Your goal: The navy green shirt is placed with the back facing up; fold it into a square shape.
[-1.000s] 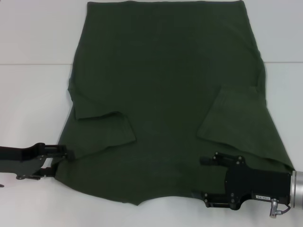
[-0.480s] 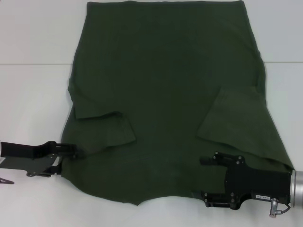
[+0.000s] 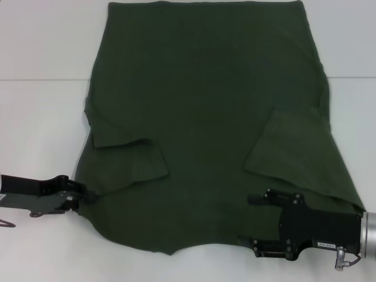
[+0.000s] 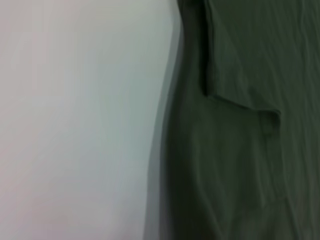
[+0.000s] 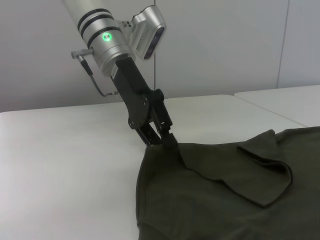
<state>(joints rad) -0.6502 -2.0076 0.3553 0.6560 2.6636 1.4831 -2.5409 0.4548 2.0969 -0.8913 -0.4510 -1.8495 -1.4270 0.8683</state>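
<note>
On the white counter (image 3: 41, 111) in the head view, the large dark olive-green cotton short-sleeved shirt (image 3: 205, 111) lies spread flat with its plain side up, reaching from the 12 o'clock edge down toward 6 o'clock. Both short sleeves are folded inward onto the body, one at about 8 o'clock and one at about 4 o'clock. The black left pincer (image 3: 82, 192) sits at 8 o'clock on the shirt's near left edge, its fingers still apart, closing on the cloth. The black right pincer (image 3: 249, 220) rests at 5 o'clock over the near right part of the shirt, its two fingers standing wide apart, one above the other, with cloth beneath them; it holds nothing that can be seen.

In the left wrist view, the shirt (image 4: 240, 125) fills one side and the bare counter (image 4: 75, 125) the other, the cloth's edge running between them; a folded sleeve corner lies on the body. The arm's own fingers are out of sight here.

In the right wrist view, the left pincer (image 5: 161, 138) appears across the counter (image 5: 65, 160), hanging from a silver arm with a green light, tips still apart at the shirt's (image 5: 225, 200) edge and closing. A folded sleeve lies just beside.
</note>
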